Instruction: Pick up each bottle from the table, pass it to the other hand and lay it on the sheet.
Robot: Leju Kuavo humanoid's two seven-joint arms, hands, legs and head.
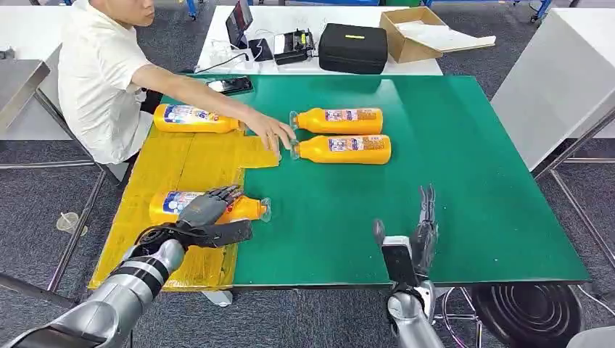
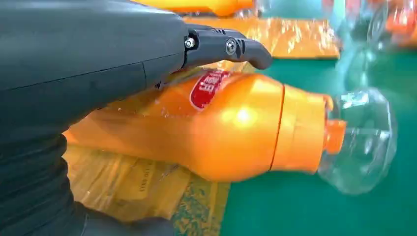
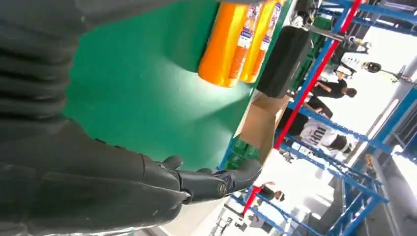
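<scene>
An orange bottle (image 1: pixel 243 209) (image 2: pixel 236 128) lies on the yellow sheet (image 1: pixel 188 163), its clear cap reaching over the green mat (image 1: pixel 464 181). My left hand (image 1: pixel 207 210) arches over this bottle, thumb stretched along its near side. In the left wrist view a finger (image 2: pixel 231 46) curves above the bottle with a small gap. A second bottle (image 1: pixel 196 118) lies at the sheet's far end. Two more bottles (image 1: pixel 341 120) (image 1: pixel 344 148) (image 3: pixel 231 44) lie side by side on the mat. My right hand (image 1: pixel 417 235) (image 3: pixel 211 182) stands empty, fingers spread, near the mat's front edge.
A person in a white shirt sits at the far left, one hand (image 1: pixel 270 133) reaching to the sheet's corner beside the two bottles' caps. A phone (image 1: pixel 230 85) lies on the mat's far edge. Behind stand a black case (image 1: pixel 353 48) and a cardboard box (image 1: pixel 410 32).
</scene>
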